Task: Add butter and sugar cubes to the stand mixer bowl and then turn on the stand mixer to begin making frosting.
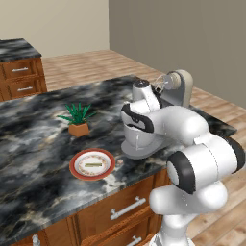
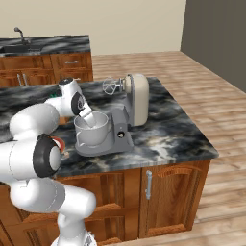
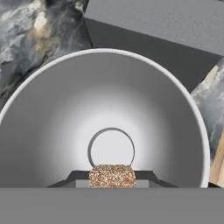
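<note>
While the gripper (image 3: 112, 176) clamps a sugar cube (image 3: 112, 176) over the stand mixer bowl (image 3: 52, 131)
Release low and centred so it lands inside; butter (image 1: 92, 164) waits on the plate (image 1: 77, 172), left.

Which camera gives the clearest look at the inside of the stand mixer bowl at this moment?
The hand view: it looks straight down into the stand mixer bowl, showing its walls and floor. The right base view shows the bowl from outside with its rim. In the left base view the arm mostly hides it.
</note>
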